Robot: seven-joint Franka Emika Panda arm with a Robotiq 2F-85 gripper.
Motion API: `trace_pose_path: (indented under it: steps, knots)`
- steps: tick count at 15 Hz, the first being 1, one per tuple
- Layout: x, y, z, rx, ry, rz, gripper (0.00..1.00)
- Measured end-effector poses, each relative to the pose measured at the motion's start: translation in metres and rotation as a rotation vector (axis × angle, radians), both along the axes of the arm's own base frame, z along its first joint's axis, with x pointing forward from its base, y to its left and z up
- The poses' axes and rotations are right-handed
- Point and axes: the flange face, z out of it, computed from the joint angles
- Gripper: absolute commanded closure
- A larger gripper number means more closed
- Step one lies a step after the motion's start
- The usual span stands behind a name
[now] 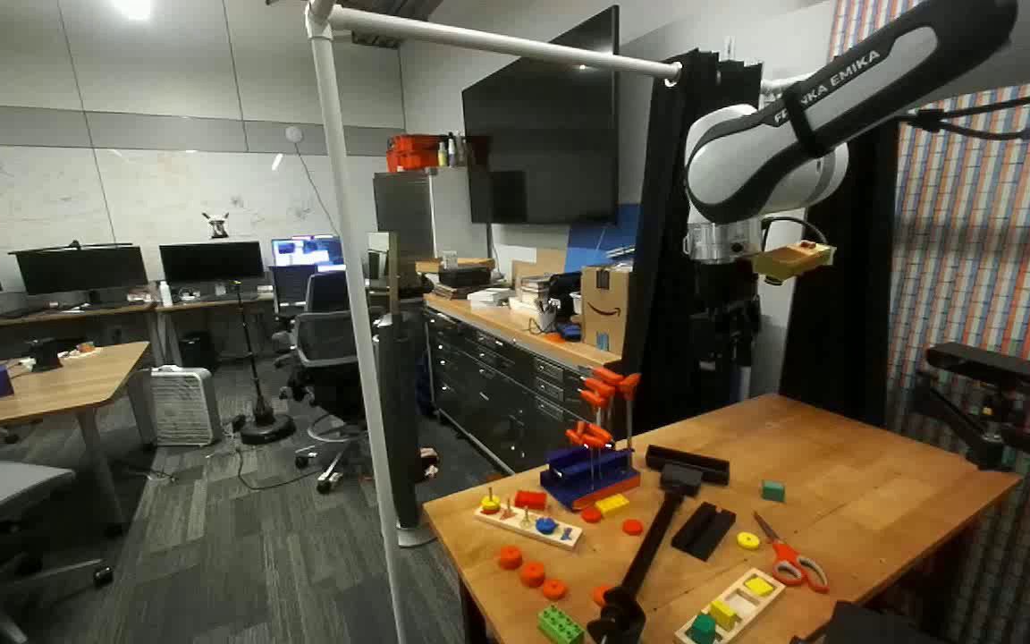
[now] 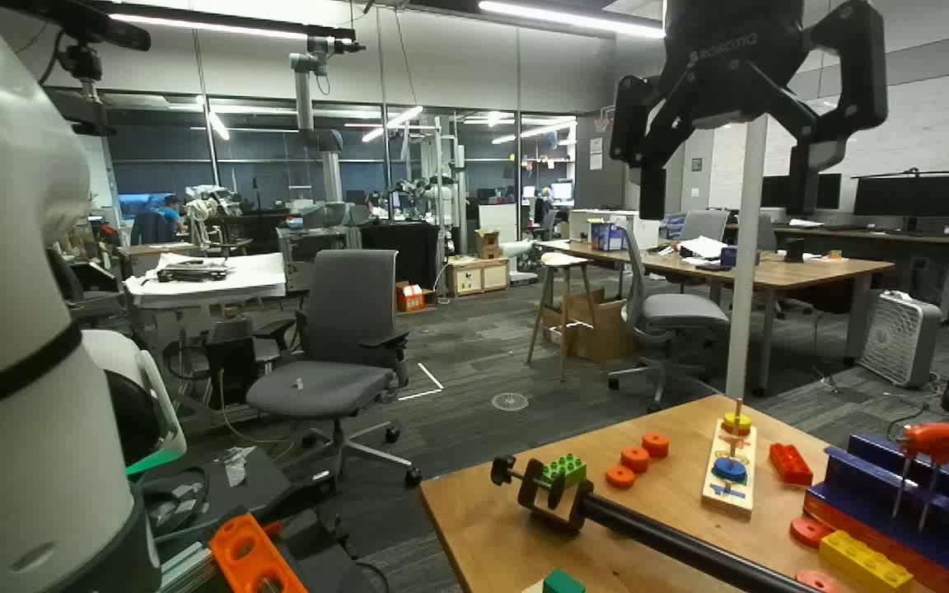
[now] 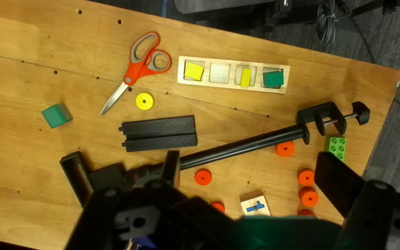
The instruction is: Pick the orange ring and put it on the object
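Orange rings [image 3: 285,150] lie near the clamp bar [image 3: 241,148]. Lowered there, my empty, wide-spread pincer [image 2: 728,193] might strike it.

Open air beneath gripper [image 2: 728,203]; black pole [image 3: 241,148] aslant across tabletop [image 3: 227,121]
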Motion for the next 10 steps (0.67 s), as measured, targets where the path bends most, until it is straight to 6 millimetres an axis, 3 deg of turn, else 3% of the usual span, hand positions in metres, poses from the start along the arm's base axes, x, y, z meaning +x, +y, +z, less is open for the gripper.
trace_pose_path:
  steps: [6, 10]
  knots:
    - [0.002, -0.001, 0.006, -0.005, -0.013, -0.001, 0.0]
    - [0.002, 0.0, -0.006, 0.001, 0.008, 0.002, 0.0]
